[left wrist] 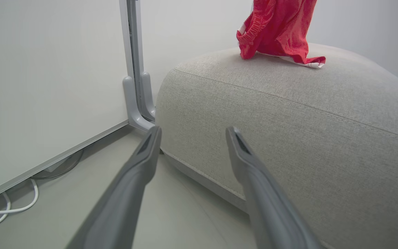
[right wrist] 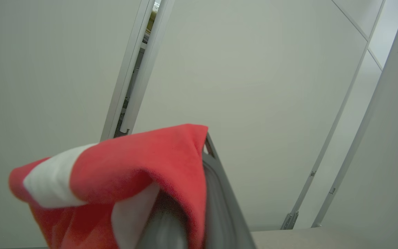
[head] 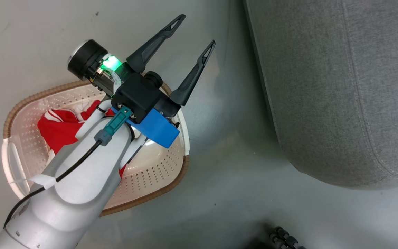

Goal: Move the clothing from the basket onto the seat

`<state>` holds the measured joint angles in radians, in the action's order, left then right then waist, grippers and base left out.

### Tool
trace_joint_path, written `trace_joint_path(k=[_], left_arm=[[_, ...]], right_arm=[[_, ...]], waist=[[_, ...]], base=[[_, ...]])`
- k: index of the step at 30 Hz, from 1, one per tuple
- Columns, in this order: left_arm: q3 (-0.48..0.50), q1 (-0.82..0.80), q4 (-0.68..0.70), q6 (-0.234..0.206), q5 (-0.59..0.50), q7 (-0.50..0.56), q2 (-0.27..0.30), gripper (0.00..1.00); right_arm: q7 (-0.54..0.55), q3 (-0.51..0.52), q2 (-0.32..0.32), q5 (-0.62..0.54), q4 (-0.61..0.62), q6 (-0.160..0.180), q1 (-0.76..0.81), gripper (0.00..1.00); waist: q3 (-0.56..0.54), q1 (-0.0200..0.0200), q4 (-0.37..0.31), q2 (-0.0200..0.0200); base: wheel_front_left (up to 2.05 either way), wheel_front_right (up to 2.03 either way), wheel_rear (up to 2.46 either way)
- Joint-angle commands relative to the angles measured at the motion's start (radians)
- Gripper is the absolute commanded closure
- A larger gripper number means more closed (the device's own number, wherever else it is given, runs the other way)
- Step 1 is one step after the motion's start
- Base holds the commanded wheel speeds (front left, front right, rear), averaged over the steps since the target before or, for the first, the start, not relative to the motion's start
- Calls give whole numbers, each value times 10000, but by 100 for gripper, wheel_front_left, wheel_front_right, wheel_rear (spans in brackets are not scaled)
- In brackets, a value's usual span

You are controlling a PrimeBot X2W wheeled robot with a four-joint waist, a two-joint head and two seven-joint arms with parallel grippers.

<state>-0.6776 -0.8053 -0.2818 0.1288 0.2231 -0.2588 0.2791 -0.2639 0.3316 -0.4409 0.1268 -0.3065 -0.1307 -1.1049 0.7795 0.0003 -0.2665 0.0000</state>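
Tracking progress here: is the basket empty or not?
Not empty. A red garment with white trim lies inside the basket, partly under the left arm.

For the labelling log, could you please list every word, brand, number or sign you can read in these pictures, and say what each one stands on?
No text can be read anywhere in these pictures.
The red garment in the basket: white trim, no letters showing.
The striped garment: no print showing.
The sofa and the left gripper: no label.
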Motion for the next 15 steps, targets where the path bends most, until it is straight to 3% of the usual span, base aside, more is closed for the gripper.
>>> trace_joint_path(k=[1,8,15], left_arm=[[0,-188,53,-26,-45,-12,72,0],[-63,-218,18,-29,24,-30,64,0],[-123,-229,-25,-59,17,-50,41,0]], right_arm=[[-8,59,90,68,-389,-2,193,100],[-8,57,516,347,-2100,-3,1057,100],[-8,51,856,460,-3044,-2,1661,100]], waist=[[224,-3,-11,0],[320,-3,60,0],[296,-3,132,0]], base=[[0,0,0],[0,0,0],[0,0,0]])
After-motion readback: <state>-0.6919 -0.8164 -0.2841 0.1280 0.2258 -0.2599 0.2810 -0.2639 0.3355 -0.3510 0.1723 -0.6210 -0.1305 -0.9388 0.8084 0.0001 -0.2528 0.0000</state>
